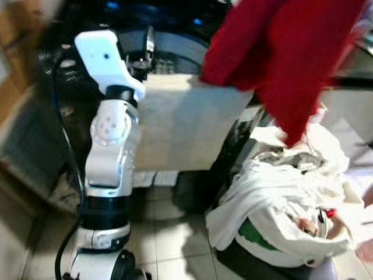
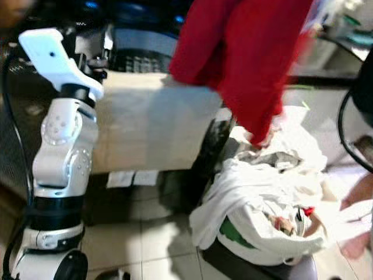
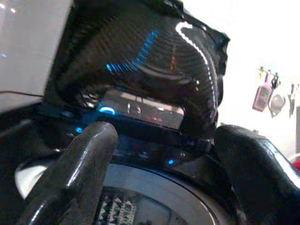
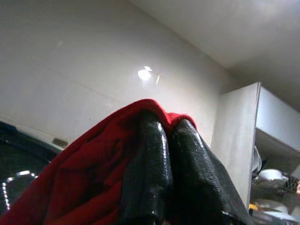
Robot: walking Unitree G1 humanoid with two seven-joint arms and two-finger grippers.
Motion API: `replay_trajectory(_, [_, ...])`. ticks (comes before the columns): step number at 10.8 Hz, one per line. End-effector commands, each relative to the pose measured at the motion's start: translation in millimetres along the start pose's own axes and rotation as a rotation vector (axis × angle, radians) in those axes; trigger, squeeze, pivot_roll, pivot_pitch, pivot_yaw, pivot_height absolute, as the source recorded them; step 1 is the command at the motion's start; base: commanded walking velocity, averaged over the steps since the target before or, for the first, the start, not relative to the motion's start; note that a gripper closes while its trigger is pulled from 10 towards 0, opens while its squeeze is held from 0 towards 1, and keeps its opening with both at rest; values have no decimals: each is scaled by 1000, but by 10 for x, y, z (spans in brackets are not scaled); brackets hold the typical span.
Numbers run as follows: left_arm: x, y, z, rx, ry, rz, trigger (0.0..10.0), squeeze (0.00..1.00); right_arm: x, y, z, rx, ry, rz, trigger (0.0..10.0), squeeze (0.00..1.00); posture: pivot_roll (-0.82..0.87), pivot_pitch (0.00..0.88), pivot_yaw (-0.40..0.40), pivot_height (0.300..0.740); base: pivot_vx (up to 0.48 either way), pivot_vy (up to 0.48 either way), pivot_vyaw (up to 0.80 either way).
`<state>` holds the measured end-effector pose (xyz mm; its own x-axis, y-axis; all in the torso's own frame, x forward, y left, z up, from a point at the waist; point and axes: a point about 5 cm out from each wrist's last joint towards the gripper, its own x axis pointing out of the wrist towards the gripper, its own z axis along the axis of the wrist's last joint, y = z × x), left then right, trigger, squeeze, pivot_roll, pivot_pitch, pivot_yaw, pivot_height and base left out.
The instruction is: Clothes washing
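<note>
The right claw was clamped on a red garment, its lower edge blurred; the left claw gaped over the washer drum.

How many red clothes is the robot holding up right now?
1. The red garment hangs from the shut right claw, above the laundry basket heaped with pale clothes. A small red scrap shows in that heap; more may lie buried.
</note>
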<state>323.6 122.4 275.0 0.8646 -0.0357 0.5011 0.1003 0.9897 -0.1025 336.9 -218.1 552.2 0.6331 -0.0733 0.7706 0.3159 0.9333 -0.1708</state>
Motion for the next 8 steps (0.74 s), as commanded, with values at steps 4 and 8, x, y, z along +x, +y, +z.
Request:
replay_trajectory(4, [-7,28,-45,53,30,81,10000,0,-4,-43,1,-37,-4,-9,0,0,152,0,-109,740,202,0,0])
replay_trajectory(8, [-13,-29,-84,66,47,70,10000,0,-19,-194,-12,-220,0,-93,0,0,147,0,-108,740,0,0,0])
